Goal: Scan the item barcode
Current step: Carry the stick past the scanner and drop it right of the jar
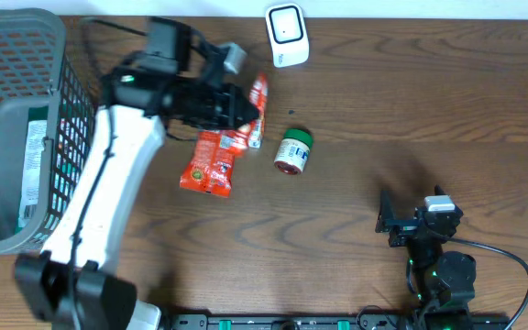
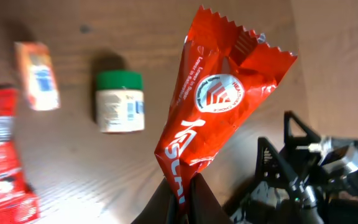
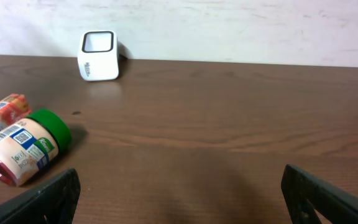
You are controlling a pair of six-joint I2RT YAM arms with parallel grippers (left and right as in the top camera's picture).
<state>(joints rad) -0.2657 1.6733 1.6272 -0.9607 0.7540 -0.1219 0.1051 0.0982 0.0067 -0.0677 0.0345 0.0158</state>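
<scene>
My left gripper (image 2: 188, 183) is shut on the bottom edge of a red-orange snack packet (image 2: 219, 106), which hangs above the table. From overhead the left gripper (image 1: 244, 115) and the packet (image 1: 258, 92) sit just below and left of the white scanner (image 1: 287, 37), which stands at the table's far edge. The scanner (image 3: 98, 56) also shows in the right wrist view. My right gripper (image 3: 179, 193) is wide open over bare wood, with nothing between its fingers. Overhead, the right gripper (image 1: 397, 220) is at the near right.
A green-lidded jar (image 1: 293, 151) lies on its side mid-table. A small orange box (image 1: 255, 137) is beside it, and a larger red bag (image 1: 211, 163) lies to the left. A grey basket (image 1: 16, 119) with packaged goods inside fills the left edge.
</scene>
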